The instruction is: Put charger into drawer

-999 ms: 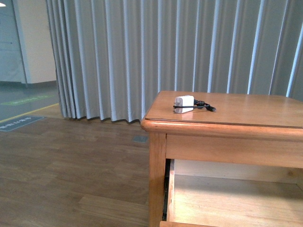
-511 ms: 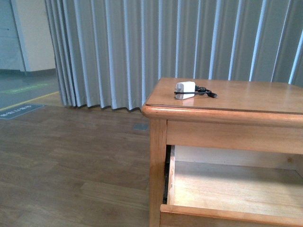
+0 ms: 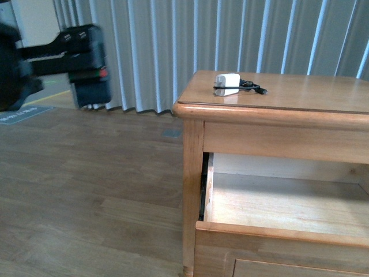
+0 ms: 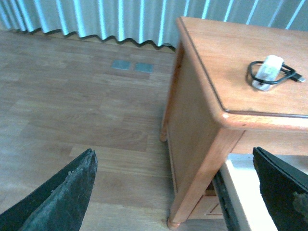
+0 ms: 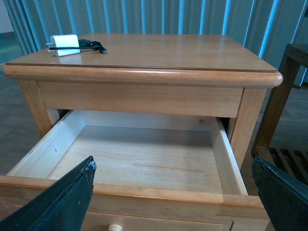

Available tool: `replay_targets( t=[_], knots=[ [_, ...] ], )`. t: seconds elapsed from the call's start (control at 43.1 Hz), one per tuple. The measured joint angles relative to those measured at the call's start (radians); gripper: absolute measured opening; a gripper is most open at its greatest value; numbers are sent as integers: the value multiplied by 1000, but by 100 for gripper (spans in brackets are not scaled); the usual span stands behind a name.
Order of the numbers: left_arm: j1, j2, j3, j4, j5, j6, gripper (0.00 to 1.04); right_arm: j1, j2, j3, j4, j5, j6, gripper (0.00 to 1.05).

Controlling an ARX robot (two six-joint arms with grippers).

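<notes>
Already, the drawer (image 5: 139,159) is pulled out, empty, below the cabinet (image 3: 277,141) top, where the charger (image 3: 226,81) is seen lying. Jaws of the left gripper (image 4: 172,159) and right gripper (image 5: 173,166) are spread wide, nothing held; pickup and placing are judged undone.

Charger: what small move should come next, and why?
Probably bring the left end effector over the charger to grasp it. The charger lies free on top of the cabinet, toward its left side, the drawer is already open, and that end effector is open and empty.
</notes>
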Motion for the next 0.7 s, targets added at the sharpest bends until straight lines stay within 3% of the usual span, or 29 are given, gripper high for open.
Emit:
replay_targets(
  t=[0.255,0.697],
  knots=[
    [-63,293,389,-121,106,85,99,0,0,0,0,0,0,96],
    [-127,716,921,-293,161,103,99,0,0,0,0,0,0,96]
  ],
)
